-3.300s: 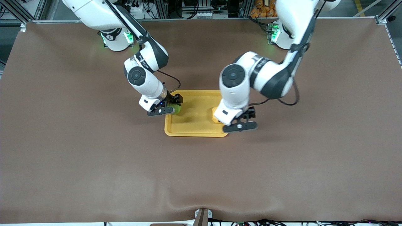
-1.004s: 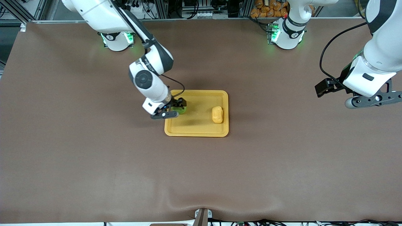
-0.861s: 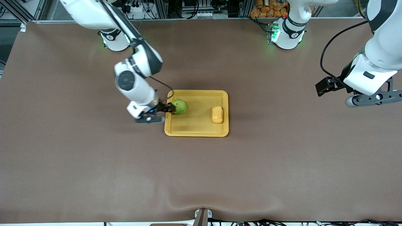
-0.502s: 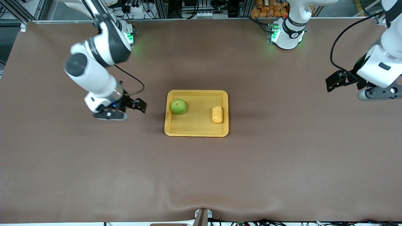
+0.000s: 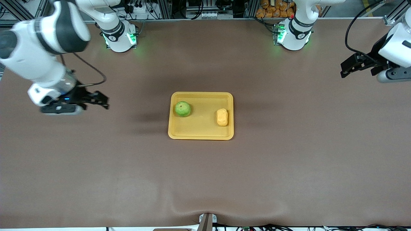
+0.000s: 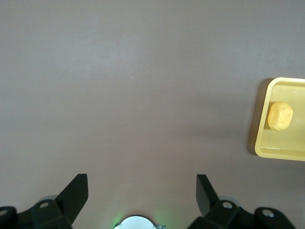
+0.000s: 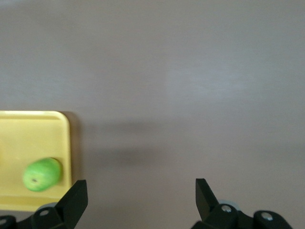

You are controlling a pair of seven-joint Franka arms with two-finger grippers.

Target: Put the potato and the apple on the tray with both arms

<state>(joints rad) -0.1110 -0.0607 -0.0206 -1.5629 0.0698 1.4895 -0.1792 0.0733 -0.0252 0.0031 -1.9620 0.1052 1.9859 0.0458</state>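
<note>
Lying in the tray [image 5: 200,137] at mid-bench [image 5: 205,179]: the apple [image 5: 182,109] toward the right arm's end, the potato [image 5: 222,117] toward the left arm's end and a little nearer the front camera, well apart from each other. Judging by that, nothing left to carry.

Left arm [image 5: 396,45] hanging over bare bench at its own end, jaws wide apart and empty. Right arm [image 5: 35,64] likewise over its own end, jaws spread with nothing between them.

Should either piece need lifting again: probably light and firm. Smooth and round in the apple's case, so likely to roll or slip; best pinched across its widest middle, clear of the stem dimple. Lumpy and blocky in the potato's case, so steadier; best taken across its short width.

From the front view, both pieces and the whole tray at once. From the left wrist view, only the potato [image 6: 279,116] and one end of the tray [image 6: 281,152]. From the right wrist view, only the apple [image 7: 42,174] by the tray rim [image 7: 47,113]. Clearest in the wrist views: the gap between each pair of jaws.
</note>
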